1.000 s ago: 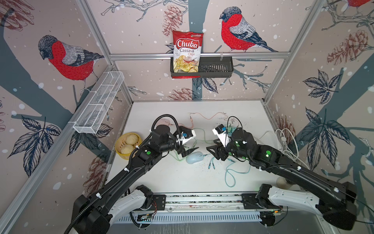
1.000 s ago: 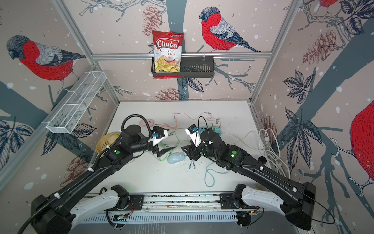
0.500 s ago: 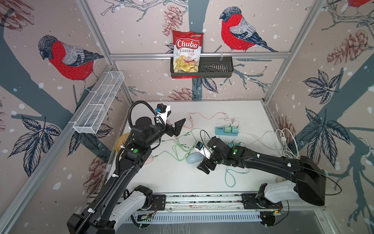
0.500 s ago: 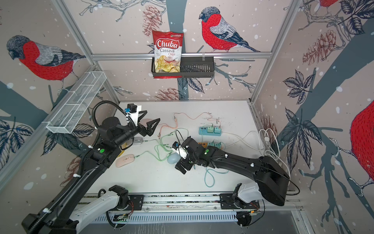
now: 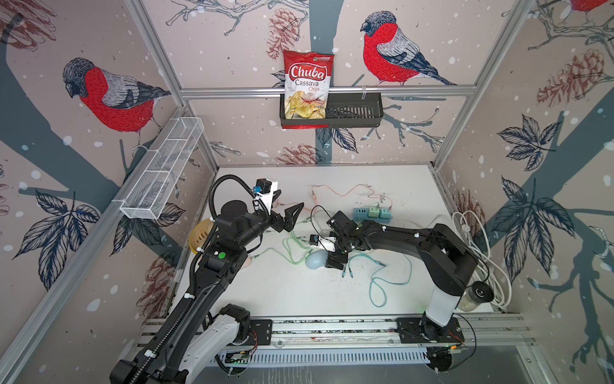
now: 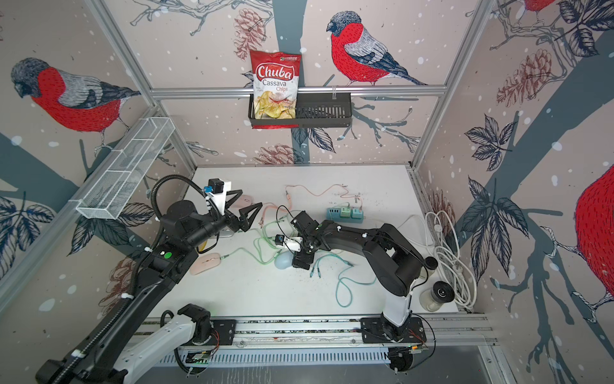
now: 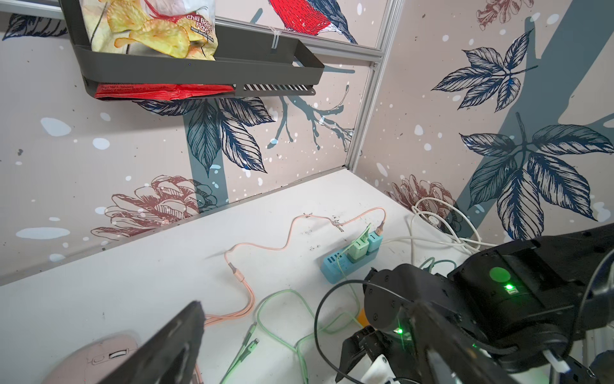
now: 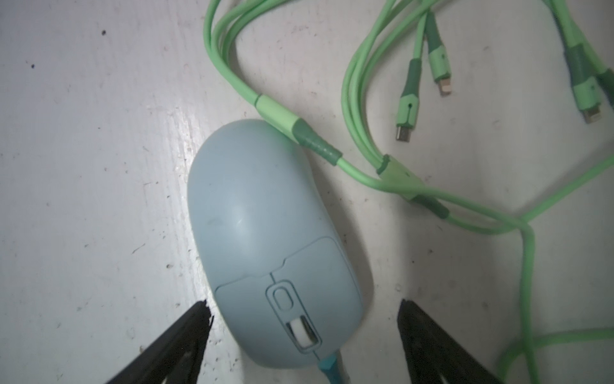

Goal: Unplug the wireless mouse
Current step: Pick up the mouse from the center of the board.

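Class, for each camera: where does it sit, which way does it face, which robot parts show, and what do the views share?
Top views: high in front, looking down toward the back wall; left gripper and right gripper show.
Left wrist: on the left arm, facing the power strip; own fingers, right arm.
Right wrist: straight down on the blue mouse; own open fingers.
Shared: both top views and right wrist show the blue mouse.

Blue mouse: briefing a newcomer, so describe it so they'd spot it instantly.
On the white table, near the middle, green cables tangle. The blue mouse lies there between the open jaws of the right gripper. Unlike the pink mice, it is pale blue, with a teal plug in its front.
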`<state>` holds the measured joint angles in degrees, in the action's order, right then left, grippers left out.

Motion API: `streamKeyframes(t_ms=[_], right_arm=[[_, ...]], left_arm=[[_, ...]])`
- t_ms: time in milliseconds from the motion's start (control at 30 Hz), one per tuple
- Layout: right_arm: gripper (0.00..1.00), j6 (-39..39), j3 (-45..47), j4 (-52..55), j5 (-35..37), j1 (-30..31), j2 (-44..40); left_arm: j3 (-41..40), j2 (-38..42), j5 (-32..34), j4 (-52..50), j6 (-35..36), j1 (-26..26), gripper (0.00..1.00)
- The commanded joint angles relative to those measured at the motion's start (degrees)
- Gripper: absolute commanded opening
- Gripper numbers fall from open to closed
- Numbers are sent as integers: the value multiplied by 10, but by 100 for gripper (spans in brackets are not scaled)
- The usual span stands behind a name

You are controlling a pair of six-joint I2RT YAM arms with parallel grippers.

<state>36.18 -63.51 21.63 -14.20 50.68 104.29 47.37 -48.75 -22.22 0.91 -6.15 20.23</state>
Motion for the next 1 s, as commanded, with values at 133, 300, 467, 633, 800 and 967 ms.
streamKeyframes(t_ms=[133, 300, 467, 633, 800, 967], right_arm=[[70, 32, -19, 22, -3, 23, 46], [47, 14, -8, 7, 23, 37, 61], [38, -11, 25, -22, 23, 48, 16], [40, -48, 52, -15, 27, 61, -69], [40, -110, 75, 1, 64, 69, -181], [43, -159, 85, 20, 110, 60, -300]], left_arm=[[-2, 7, -4, 31, -3, -3, 96], [-3, 5, -9, 35, -5, -13, 96], [-5, 0, -15, 40, -9, -22, 96], [-10, -10, -28, 48, -8, -23, 96], [-16, -28, -89, 77, -34, -23, 96], [23, -84, -145, 65, -183, -24, 96]])
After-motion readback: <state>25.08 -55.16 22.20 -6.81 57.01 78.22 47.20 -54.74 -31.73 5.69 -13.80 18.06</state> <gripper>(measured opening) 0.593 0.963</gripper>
